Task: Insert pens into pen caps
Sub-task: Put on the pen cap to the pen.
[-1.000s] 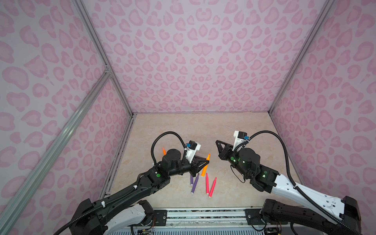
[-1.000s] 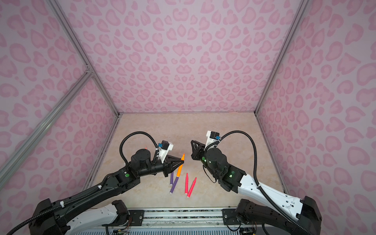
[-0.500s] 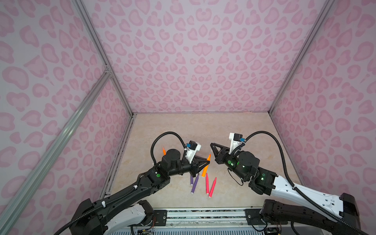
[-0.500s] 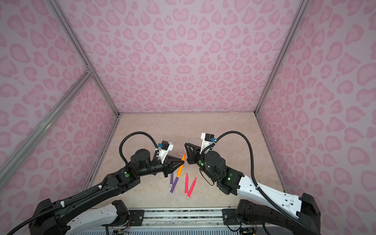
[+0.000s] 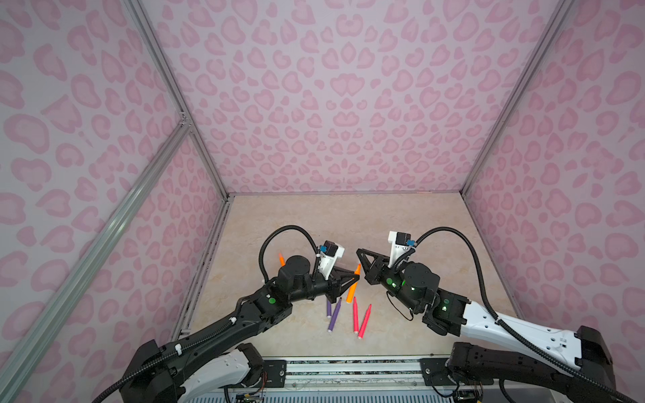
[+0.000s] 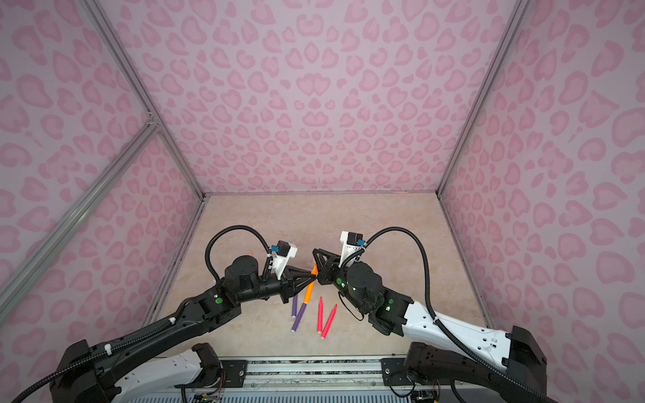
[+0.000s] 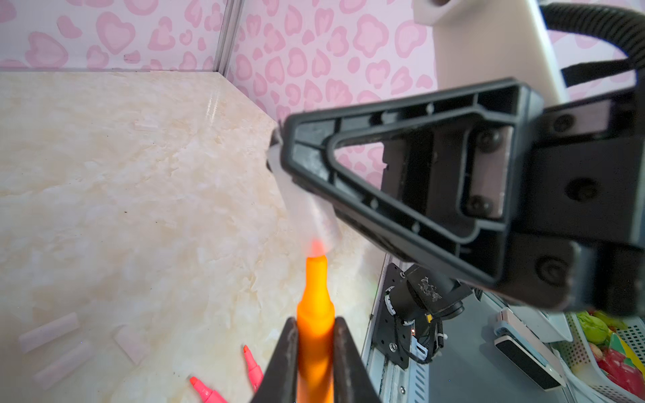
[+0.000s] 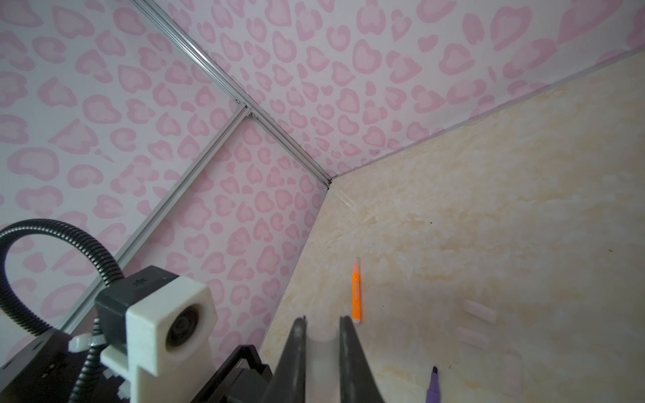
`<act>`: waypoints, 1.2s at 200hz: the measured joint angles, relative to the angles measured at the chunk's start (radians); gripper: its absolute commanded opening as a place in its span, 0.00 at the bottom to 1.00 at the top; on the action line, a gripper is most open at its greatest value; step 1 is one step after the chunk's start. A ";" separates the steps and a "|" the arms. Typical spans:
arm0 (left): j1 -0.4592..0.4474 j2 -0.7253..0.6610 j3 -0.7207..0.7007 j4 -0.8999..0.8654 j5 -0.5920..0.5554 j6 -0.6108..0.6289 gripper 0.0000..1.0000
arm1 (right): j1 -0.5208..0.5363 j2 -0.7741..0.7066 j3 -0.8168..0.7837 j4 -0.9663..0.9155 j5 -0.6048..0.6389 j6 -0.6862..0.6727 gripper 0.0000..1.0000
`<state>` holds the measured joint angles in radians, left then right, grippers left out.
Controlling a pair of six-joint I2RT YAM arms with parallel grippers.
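With the left tool (image 7: pixel 316 321) clenched on the orange pen (image 7: pixel 315 289) and the right tool (image 8: pixel 321 322) clenched on a clear cap (image 7: pixel 310 209), tip at the cap mouth, held above the surface (image 7: pixel 122 174), expect a glancing miss from any tilt between the two axes. Beware of slip in either grip under push load, dropping pen or cap among the loose pens (image 5: pixel 355 314) below.

No legible text, label, brand or number found. Dark marking seen on lying orange pen (image 8: pixel 356 296) barrel, too small to be read.
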<state>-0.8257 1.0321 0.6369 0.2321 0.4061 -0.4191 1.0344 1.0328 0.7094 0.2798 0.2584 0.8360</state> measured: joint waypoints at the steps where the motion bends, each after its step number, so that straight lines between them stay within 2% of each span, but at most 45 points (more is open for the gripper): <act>1: 0.000 0.000 0.000 0.000 0.000 0.000 0.03 | 0.000 0.000 0.000 0.000 0.000 0.000 0.00; 70: 0.007 0.008 0.001 0.000 -0.010 -0.018 0.03 | 0.025 0.007 -0.010 0.014 0.044 0.006 0.00; 160: 0.051 0.003 0.000 -0.021 0.042 -0.081 0.03 | 0.076 0.053 -0.006 0.055 0.142 -0.021 0.00; 240: 0.064 0.002 0.001 -0.013 0.087 -0.104 0.03 | 0.064 0.008 -0.048 0.097 0.122 -0.083 0.00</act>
<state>-0.7612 1.0344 0.6380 0.2192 0.4931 -0.5228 1.0981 1.0409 0.6617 0.3767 0.3805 0.7528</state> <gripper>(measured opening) 0.177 0.137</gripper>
